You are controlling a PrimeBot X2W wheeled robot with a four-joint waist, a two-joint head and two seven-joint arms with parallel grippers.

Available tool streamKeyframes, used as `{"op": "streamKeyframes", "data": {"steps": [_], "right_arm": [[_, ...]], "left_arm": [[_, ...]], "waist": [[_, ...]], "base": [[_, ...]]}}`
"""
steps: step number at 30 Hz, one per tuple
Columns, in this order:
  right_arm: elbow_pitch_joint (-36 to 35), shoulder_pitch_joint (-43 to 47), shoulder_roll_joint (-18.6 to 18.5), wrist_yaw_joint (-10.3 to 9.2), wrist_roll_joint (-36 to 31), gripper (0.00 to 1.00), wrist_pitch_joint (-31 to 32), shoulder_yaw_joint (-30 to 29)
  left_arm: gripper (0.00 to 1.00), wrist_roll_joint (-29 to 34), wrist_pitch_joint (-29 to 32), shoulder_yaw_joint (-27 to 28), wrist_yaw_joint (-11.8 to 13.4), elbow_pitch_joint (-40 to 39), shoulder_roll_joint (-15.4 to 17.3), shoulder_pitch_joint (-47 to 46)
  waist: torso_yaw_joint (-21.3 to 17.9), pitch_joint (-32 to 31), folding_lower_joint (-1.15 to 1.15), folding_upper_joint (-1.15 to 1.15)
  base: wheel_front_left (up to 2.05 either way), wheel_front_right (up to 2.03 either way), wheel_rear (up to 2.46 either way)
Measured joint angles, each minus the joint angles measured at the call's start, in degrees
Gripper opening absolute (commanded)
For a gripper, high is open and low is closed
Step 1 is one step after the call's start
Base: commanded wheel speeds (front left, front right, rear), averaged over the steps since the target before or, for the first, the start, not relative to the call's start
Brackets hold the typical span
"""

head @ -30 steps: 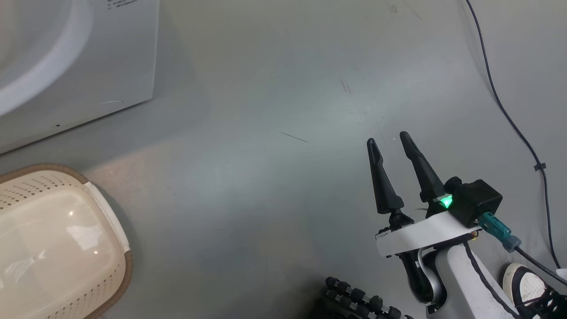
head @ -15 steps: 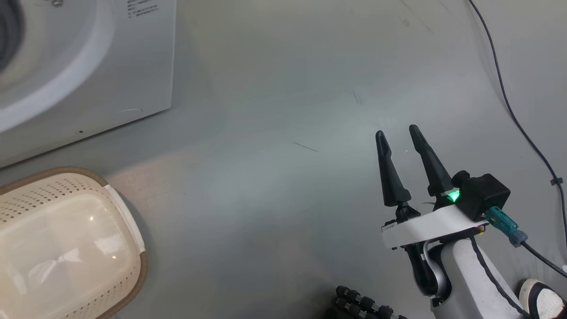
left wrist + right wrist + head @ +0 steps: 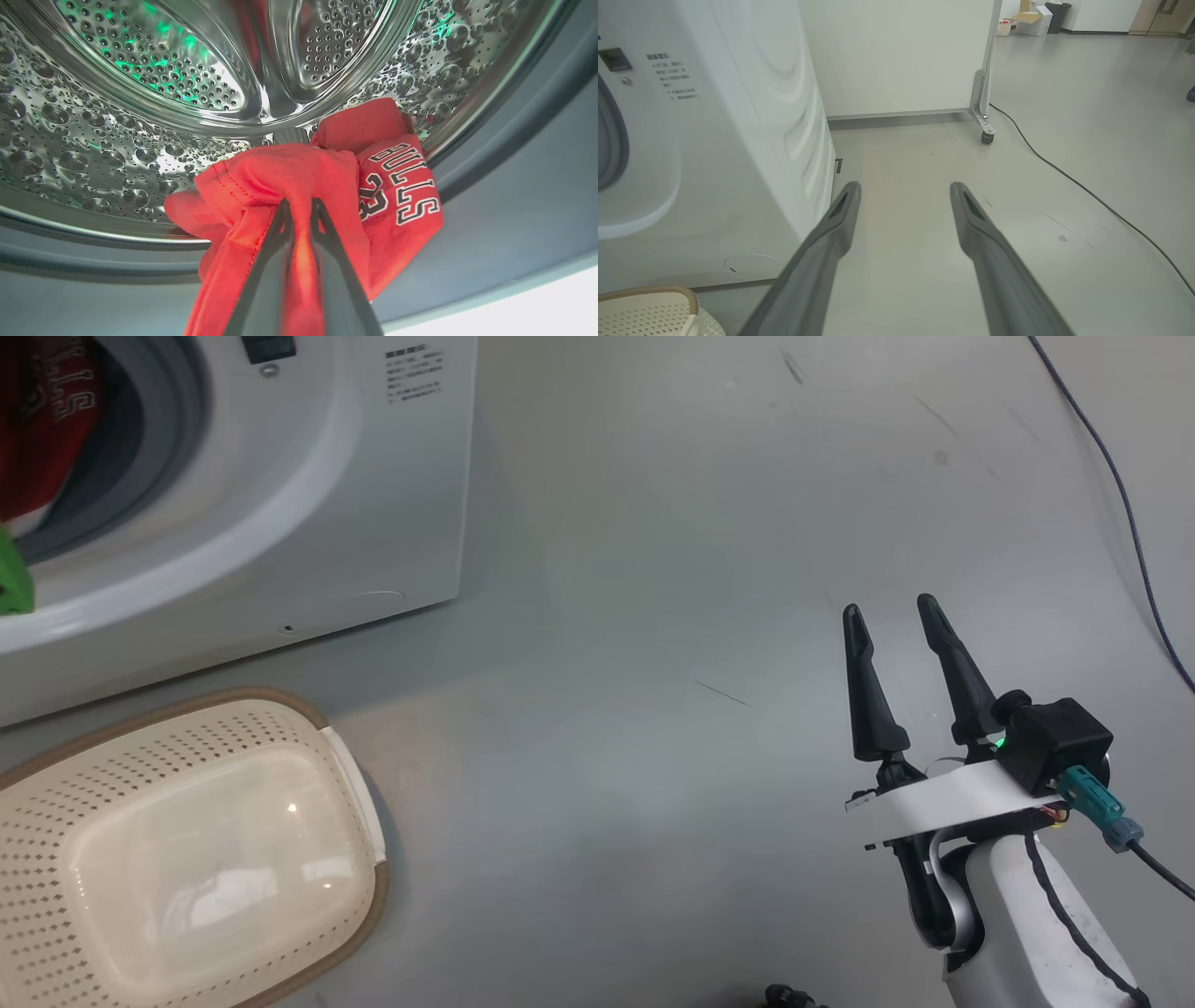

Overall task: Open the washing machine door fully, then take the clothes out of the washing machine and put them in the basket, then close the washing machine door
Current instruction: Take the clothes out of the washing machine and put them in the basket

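Left gripper pinches the clothes inside the drum; basket holds nothing yet (closing up also remains); right gripper gapes, idle.

One washing machine, one basket, one cable

I'm seeing the clothes glowing bright red between the dark fingers of my left end effector, with black lettering edged in white showing just right of it. Beyond, the drum is glinting silver and green, dotted with holes. Left of my black-fingered right end effector, the washing machine is showing white, the basket cream with dotted perforations and a brown rim, the floor grey.
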Motion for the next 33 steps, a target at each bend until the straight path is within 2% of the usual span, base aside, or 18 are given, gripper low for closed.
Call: {"op": "streamKeyframes", "data": {"steps": [13,23,33], "right_arm": [[1.2,1.2,-1.3,0.16,-1.4,1.00,0.0,-1.5],[2.2,3.2,-1.4,0.66,-1.8,1.00,0.0,-2.2],[3.3,6.2,-1.5,1.15,-1.8,1.00,0.0,-3.3]], "left_arm": [[0.00,-1.4,-10.1,-1.8,-3.7,-0.1,-5.2,5.9],[0.00,-1.4,-18.7,-2.9,-4.8,-2.5,-6.3,11.8],[0.00,-1.2,-19.8,-4.3,-5.6,-8.0,-8.5,17.3]], "waist": [[8.0,-5.4,0.00,0.00],[12.2,-10.5,0.00,0.00],[15.2,-15.3,0.00,0.00]], "base": [[0.00,0.00,0.00],[0.00,0.00,0.00],[0.00,0.00,0.00]]}}
